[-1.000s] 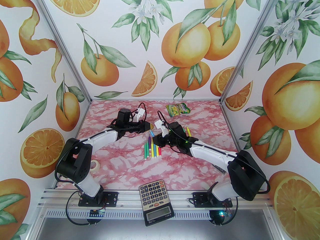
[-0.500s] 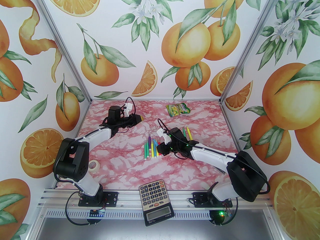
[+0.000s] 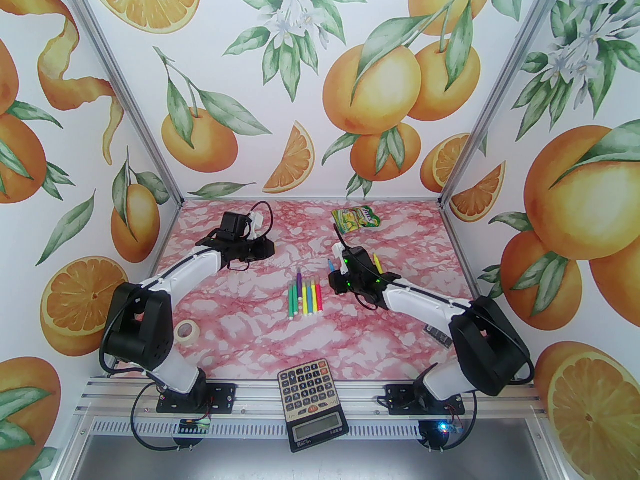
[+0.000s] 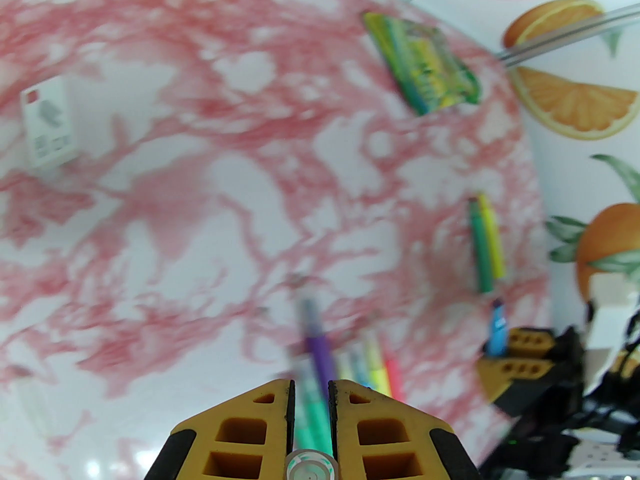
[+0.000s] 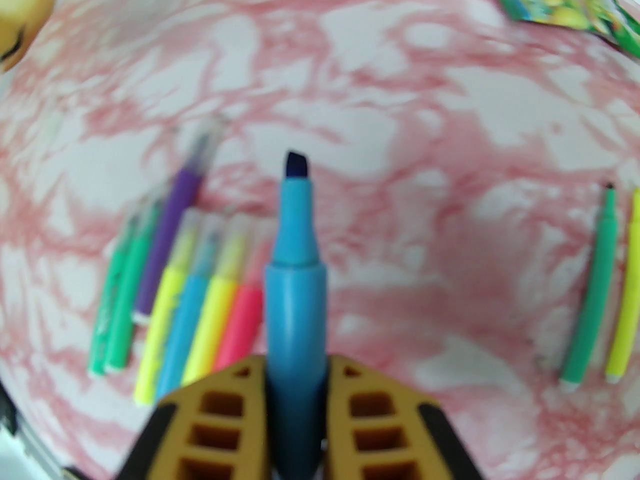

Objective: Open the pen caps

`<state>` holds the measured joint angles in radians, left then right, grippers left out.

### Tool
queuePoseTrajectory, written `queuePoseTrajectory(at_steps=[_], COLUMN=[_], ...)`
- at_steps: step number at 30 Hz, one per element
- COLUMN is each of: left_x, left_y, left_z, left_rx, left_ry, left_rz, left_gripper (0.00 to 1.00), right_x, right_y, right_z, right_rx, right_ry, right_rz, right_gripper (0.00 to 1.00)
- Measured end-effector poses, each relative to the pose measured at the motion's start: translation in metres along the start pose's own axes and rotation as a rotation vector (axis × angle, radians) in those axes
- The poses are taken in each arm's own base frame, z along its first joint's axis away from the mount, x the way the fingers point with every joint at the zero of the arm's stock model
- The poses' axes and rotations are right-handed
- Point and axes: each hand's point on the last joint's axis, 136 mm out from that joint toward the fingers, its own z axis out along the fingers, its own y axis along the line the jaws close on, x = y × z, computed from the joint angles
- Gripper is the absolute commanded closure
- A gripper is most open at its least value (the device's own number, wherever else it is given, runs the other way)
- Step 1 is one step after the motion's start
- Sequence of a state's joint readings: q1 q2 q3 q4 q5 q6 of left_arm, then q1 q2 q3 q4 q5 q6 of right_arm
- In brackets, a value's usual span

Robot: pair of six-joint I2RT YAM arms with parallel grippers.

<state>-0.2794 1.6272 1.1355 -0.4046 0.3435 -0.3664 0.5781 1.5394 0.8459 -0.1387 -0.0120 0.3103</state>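
Note:
My right gripper (image 5: 296,363) is shut on a blue pen (image 5: 295,288) whose dark chisel tip is bare and points away from me. In the top view that right gripper (image 3: 334,277) hovers just right of a row of several capped pens (image 3: 305,299): green, purple, yellow, blue and pink. My left gripper (image 4: 310,385) is shut on a small clear pen cap (image 4: 310,468), seen end-on between its yellow fingers (image 4: 250,418). From above, the left gripper (image 3: 267,248) sits at the back left, well apart from the right one. A green pen (image 5: 590,288) and a yellow pen (image 5: 625,283) lie uncapped at the right.
A calculator (image 3: 312,403) overhangs the front rail. A roll of tape (image 3: 187,330) lies by the left arm's base. A green snack packet (image 3: 357,218) rests near the back wall, and a white card (image 4: 47,123) lies on the pink marbled table (image 3: 260,338).
The two grippers met over the pen row a second ago and have pulled apart. The left swung back and left; the right drew to the right with the blue pen, its tip now bare.

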Motion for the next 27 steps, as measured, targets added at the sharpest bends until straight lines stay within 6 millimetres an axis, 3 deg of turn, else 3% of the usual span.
queuePoseTrajectory(at_steps=[6, 13, 22, 27], left_x=[0.015, 0.03, 0.046, 0.048], left_y=[0.021, 0.049, 0.085, 0.095], left_z=[-0.001, 0.008, 0.02, 0.02], left_rx=[-0.173, -0.333, -0.494, -0.541], left_ry=[0.059, 0.138, 0.218, 0.233], left_rz=[0.073, 0.119, 0.153, 0.171], left_gripper=[1.0, 1.0, 1.0, 1.0], right_x=[-0.012, -0.01, 0.0, 0.001], right_y=[-0.022, -0.052, -0.069, -0.074], right_z=[0.009, 0.019, 0.03, 0.033], right_rx=[0.127, 0.246, 0.319, 0.343], right_ry=[-0.011, 0.018, 0.061, 0.068], right_rz=[0.027, 0.07, 0.09, 0.1], right_gripper=[0.99, 0.98, 0.95, 0.93])
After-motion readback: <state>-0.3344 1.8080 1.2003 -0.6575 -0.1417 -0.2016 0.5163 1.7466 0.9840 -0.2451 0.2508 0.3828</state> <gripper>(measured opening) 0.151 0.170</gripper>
